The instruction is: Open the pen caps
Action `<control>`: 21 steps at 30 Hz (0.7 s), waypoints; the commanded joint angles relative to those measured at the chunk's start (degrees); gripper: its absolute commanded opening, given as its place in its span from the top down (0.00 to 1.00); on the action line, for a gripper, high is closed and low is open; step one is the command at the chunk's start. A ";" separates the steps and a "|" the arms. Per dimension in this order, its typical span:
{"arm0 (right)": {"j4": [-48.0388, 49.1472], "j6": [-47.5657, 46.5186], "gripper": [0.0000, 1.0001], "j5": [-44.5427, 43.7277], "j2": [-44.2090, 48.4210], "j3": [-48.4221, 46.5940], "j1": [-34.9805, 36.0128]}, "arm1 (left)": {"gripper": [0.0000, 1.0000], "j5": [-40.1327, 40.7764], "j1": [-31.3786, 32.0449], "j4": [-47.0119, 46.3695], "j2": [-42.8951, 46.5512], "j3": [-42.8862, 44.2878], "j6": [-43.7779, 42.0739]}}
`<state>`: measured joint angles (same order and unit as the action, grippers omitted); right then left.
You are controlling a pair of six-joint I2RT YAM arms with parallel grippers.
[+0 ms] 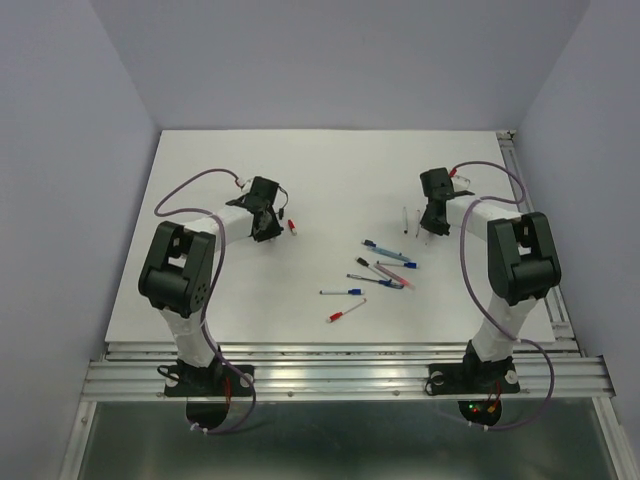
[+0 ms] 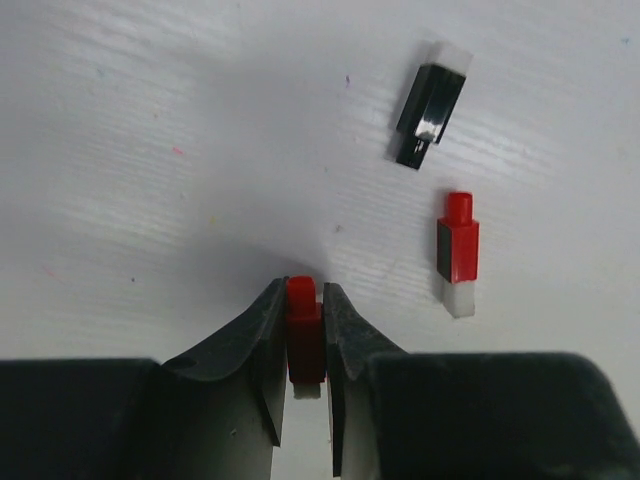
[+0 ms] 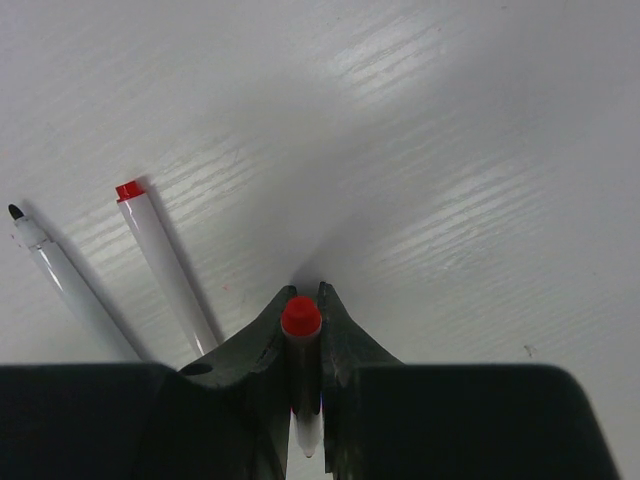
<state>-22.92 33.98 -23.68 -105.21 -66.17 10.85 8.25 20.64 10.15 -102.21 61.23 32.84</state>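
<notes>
My left gripper [image 2: 305,292] is shut on a stubby red pen cap [image 2: 303,335], held close to the table. A loose red cap [image 2: 458,250] and a loose black cap [image 2: 430,105] lie on the table just ahead and to the right of it. My right gripper [image 3: 303,295] is shut on a thin white pen with a red end [image 3: 301,316]. Two pens lie to its left, one with a red end [image 3: 160,260] and one with a black tip [image 3: 60,275]. In the top view the left gripper [image 1: 266,228] is mid-left and the right gripper [image 1: 432,226] is mid-right.
Several pens [image 1: 385,268] lie in a loose cluster on the white table [image 1: 230,290] between the arms. A blue-ended pen [image 1: 340,292] and a red-ended pen [image 1: 345,313] lie nearer the front edge. A metal rail [image 1: 540,250] runs along the table's right side.
</notes>
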 commanded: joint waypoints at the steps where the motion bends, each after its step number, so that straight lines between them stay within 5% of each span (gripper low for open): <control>1: 1.03 -3.04 0.99 -2.51 -1.13 -3.96 -0.30 | 0.91 1.24 -0.52 0.75 -1.58 3.36 -1.29; 21: 1.12 -0.31 0.74 1.88 -2.63 -3.97 -0.22 | 0.50 -0.43 -0.52 2.33 -3.08 5.21 -1.99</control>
<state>-22.04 32.71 -23.49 -107.28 -67.92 10.85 7.73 20.16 9.69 -105.78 65.52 31.88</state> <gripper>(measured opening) 0.239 0.477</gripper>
